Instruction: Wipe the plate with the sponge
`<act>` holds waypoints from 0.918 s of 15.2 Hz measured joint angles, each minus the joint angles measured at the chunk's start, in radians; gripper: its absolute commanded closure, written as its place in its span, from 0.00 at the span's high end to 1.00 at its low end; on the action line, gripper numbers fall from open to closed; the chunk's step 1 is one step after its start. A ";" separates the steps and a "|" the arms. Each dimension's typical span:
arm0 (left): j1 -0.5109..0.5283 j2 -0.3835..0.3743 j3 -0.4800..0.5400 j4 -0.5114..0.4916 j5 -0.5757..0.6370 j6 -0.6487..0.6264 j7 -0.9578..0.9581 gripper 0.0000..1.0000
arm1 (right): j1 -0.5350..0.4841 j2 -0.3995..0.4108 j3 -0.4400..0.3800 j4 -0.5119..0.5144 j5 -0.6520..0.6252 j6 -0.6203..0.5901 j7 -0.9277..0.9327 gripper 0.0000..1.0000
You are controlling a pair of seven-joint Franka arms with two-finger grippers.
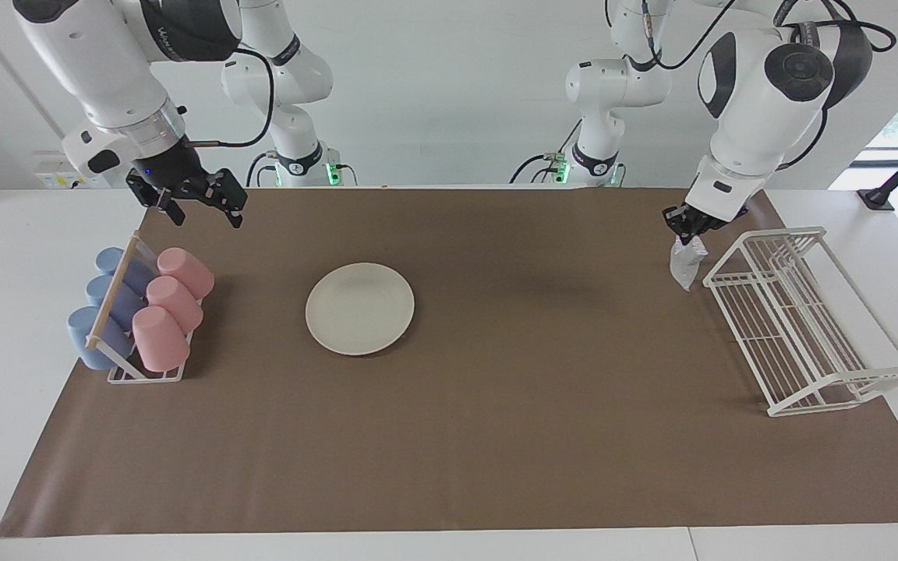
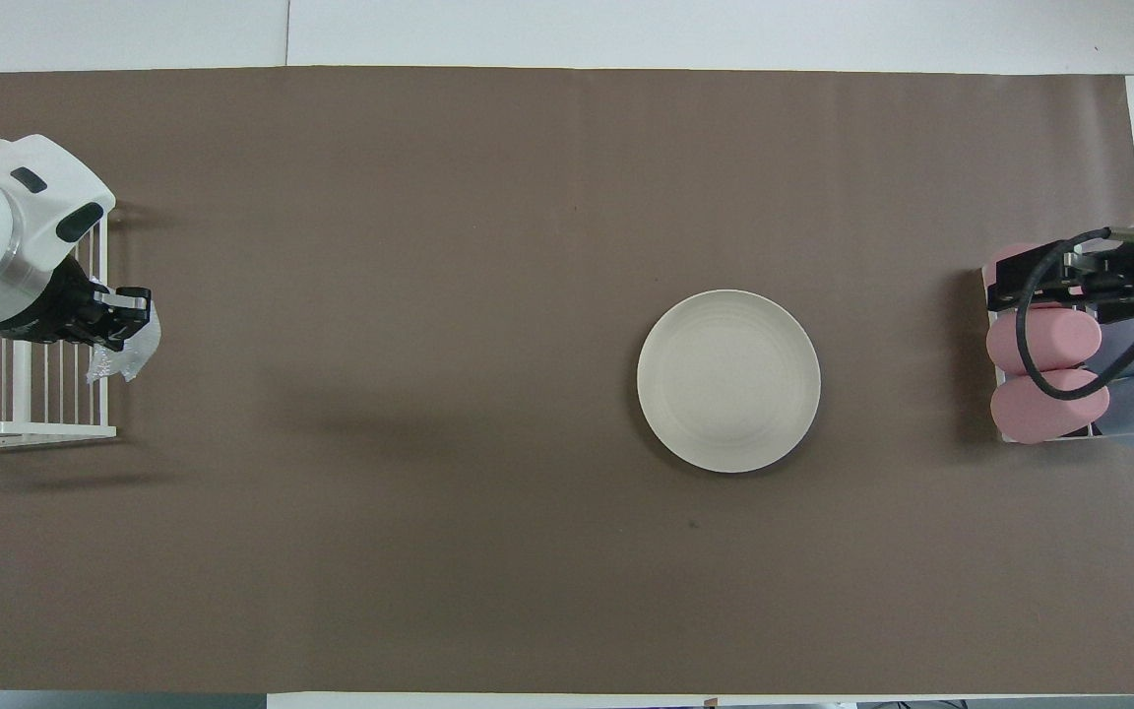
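The cream-white plate point(image 1: 359, 308) point(image 2: 728, 380) lies flat on the brown mat, with nothing over it. My left gripper point(image 1: 685, 231) point(image 2: 131, 313) is up in the air at the left arm's end of the table, shut on the top of the silvery-grey sponge point(image 1: 686, 265) point(image 2: 127, 353). The sponge hangs down from it, close beside the white wire rack point(image 1: 800, 319) point(image 2: 16, 394). My right gripper point(image 1: 201, 210) point(image 2: 1057, 286) is open and holds nothing. It hovers over the cup holder at the right arm's end.
A holder with pink cups point(image 1: 172, 305) point(image 2: 1044, 379) and blue cups point(image 1: 102, 312) stands at the right arm's end. The brown mat point(image 1: 496, 436) point(image 2: 429, 551) covers most of the table, with white table edge around it.
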 measured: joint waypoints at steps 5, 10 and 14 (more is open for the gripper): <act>-0.036 0.114 -0.010 0.082 0.417 -0.066 -0.006 0.00 | 0.000 0.000 0.001 0.000 0.000 0.000 -0.001 1.00; -0.038 0.252 -0.006 0.117 0.700 -0.068 -0.093 0.00 | -0.045 0.000 0.000 0.000 0.000 -0.054 -0.008 1.00; -0.038 0.367 -0.003 0.117 0.758 -0.080 -0.246 0.00 | -0.052 0.000 0.001 0.001 0.000 -0.049 -0.053 1.00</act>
